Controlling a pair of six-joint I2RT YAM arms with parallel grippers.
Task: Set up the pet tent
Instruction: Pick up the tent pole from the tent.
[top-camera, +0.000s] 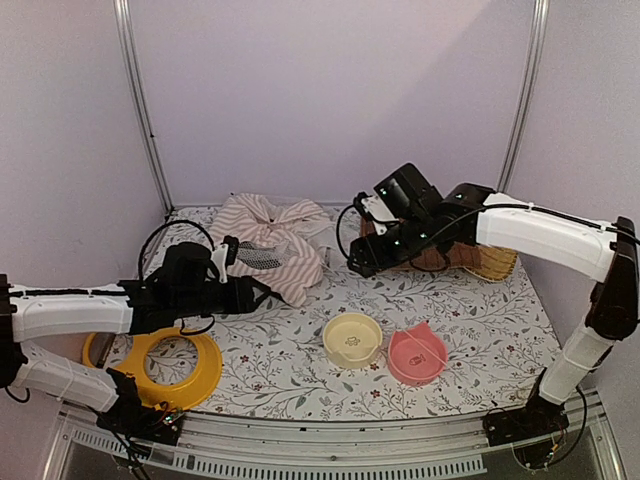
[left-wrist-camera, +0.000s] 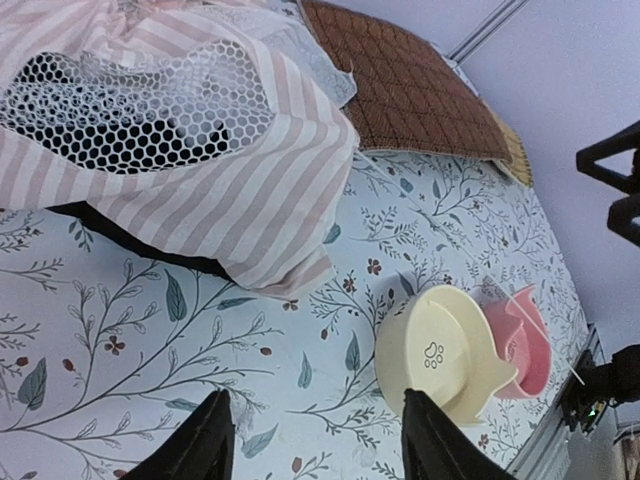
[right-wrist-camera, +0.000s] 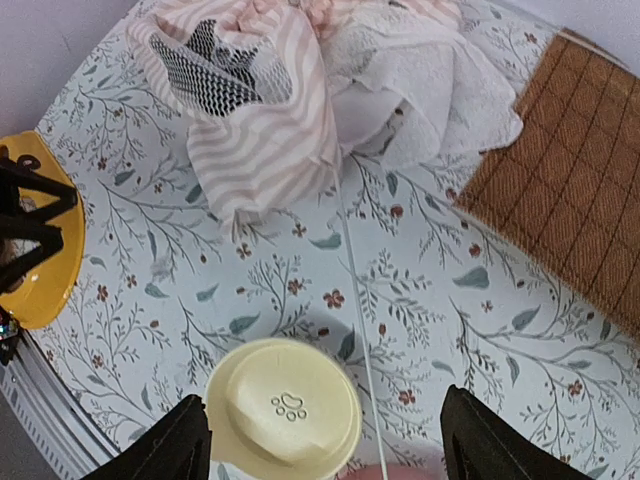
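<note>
On the floral-print table (top-camera: 480, 310), the crumpled pink-and-white striped fabric pet tent (top-camera: 270, 245) is left ungripped. The left gripper (left-wrist-camera: 315, 400) is part open and the right gripper (right-wrist-camera: 325, 405) is open but closing.

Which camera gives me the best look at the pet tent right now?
Right wrist: the pet tent lies crumpled, nearly whole in frame, with stripes, mesh and white fabric visible. Left wrist shows it close but cropped at the frame edge. Top external shows it small, the left arm overlapping its left edge.
</note>
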